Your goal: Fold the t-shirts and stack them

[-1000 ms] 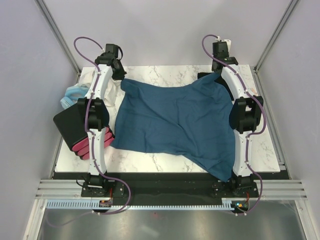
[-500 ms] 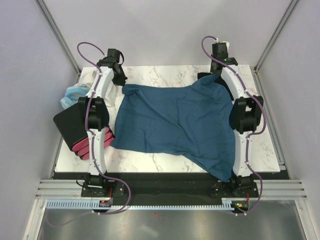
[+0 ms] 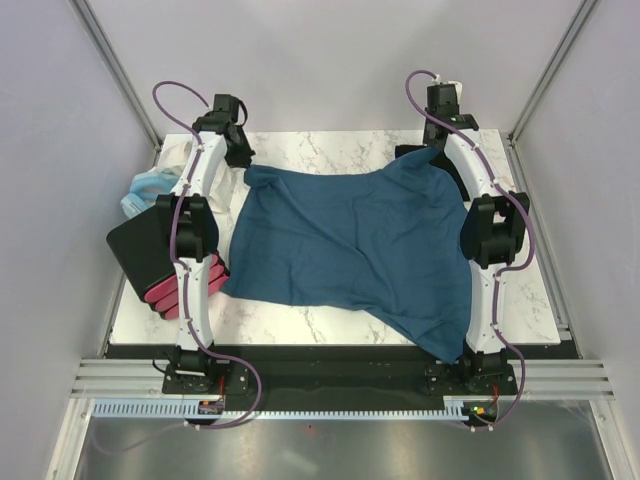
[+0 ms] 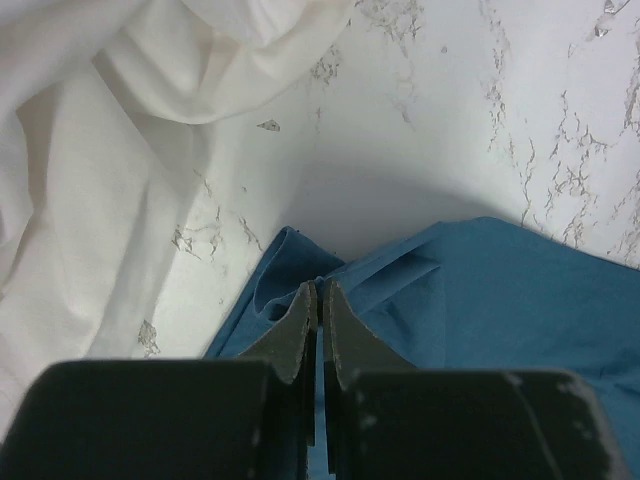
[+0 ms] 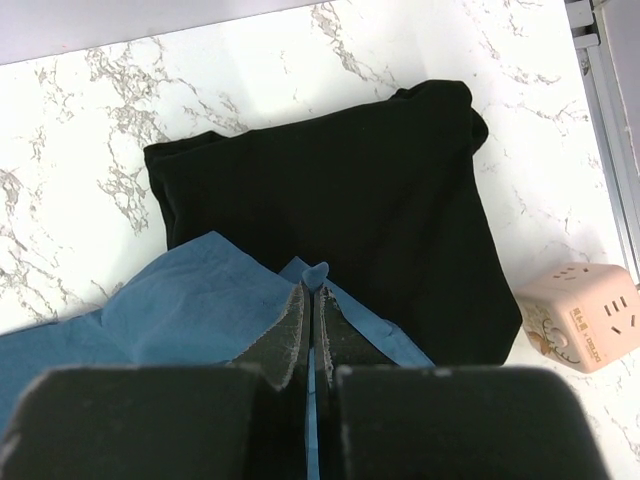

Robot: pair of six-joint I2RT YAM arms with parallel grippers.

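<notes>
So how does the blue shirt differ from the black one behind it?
The blue shirt is spread wide across the table; the black shirt is folded small at the far right. The blue shirt is pinched at its far corners by the left fingers and right fingers; the black shirt lies free, a blue corner overlapping it. Both are plain soft cloth.

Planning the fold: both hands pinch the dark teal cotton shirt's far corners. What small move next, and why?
Probably lift and spread the corners: left hand and right hand are shut on the dark teal cotton shirt, which lies wrinkled, one end overhanging the marble table's near edge.
</notes>
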